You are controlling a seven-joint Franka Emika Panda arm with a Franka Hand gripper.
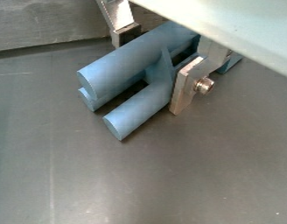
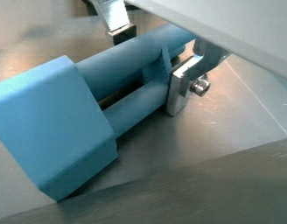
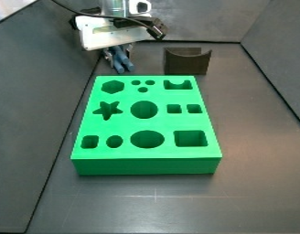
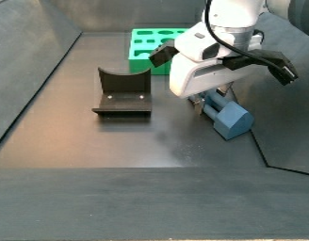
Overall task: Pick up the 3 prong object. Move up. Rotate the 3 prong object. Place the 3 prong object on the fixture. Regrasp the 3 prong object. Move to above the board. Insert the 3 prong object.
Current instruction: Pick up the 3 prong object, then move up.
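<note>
I have the end effector (image 1: pixel 149 54) low over the dark desk (image 1: pixel 64 166), down at the 3 prong object (image 1: pixel 134 83), which lies flat on the desk surface. In both wrist views the silver finger plates sit on either side of the piece's parallel blue-grey bars, one finger (image 2: pixel 185 83) pressed against the near bar, the opposite finger (image 2: pixel 115 19) at the far side; the jaws look closed onto the bars, narrow gap, piece between them. A wrist view shows the piece's broad blocky end (image 2: pixel 52 122) resting on the desk. In a side view the 3 prong object (image 4: pixel 226 113) lies just below the white wrist housing, well apart from the fixture (image 4: pixel 121 92). In a side view the board (image 3: pixel 146 126) lies mid-desk, the fixture (image 3: pixel 187 60) just beyond its far edge, the end effector (image 3: pixel 118 59) beside the board's far corner.
</note>
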